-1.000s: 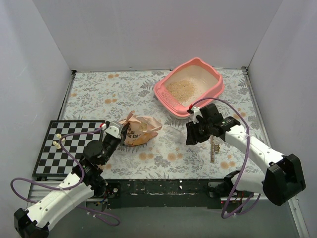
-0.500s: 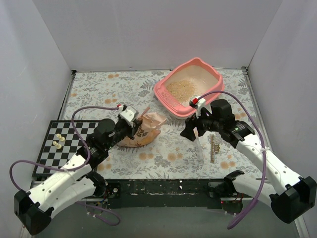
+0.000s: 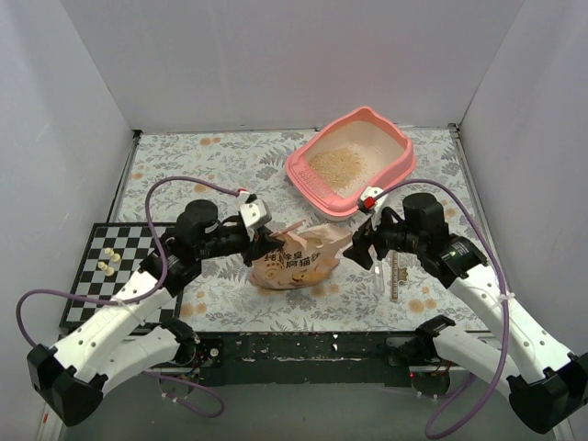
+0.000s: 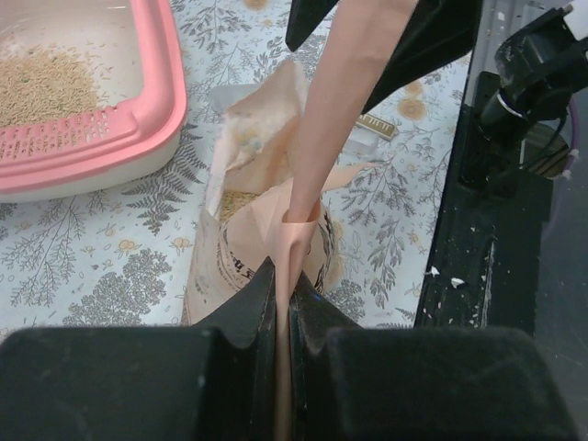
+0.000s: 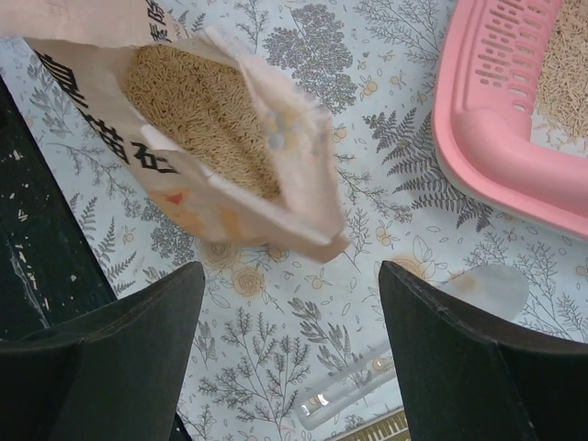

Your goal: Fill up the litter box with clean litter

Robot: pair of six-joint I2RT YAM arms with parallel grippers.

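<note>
Your left arm reaches right across the table, its gripper (image 3: 262, 244) clamped on a fold of the bag (image 3: 296, 261). In the left wrist view the fingers (image 4: 248, 308) are pressed together on the peach plastic. Your right arm bends in from the right edge, forearm pointing left. Its gripper (image 3: 361, 248) sits just beside the bag's open end with jaws spread wide and nothing between them. The right wrist view shows the bag's mouth (image 5: 230, 129) open and full of tan granules.

The table (image 3: 184, 175) is covered in a floral cloth, with plain white walls on three sides. The box (image 3: 317, 188) sits at the far edge, just right of the middle, a small pile of litter (image 3: 335, 165) inside. A checkerboard (image 3: 92, 276) lies at the near left corner.

Half a second ago the bag lay farther left, and you have since dragged it toward the middle of the near edge. The left arm has stretched out further.
</note>
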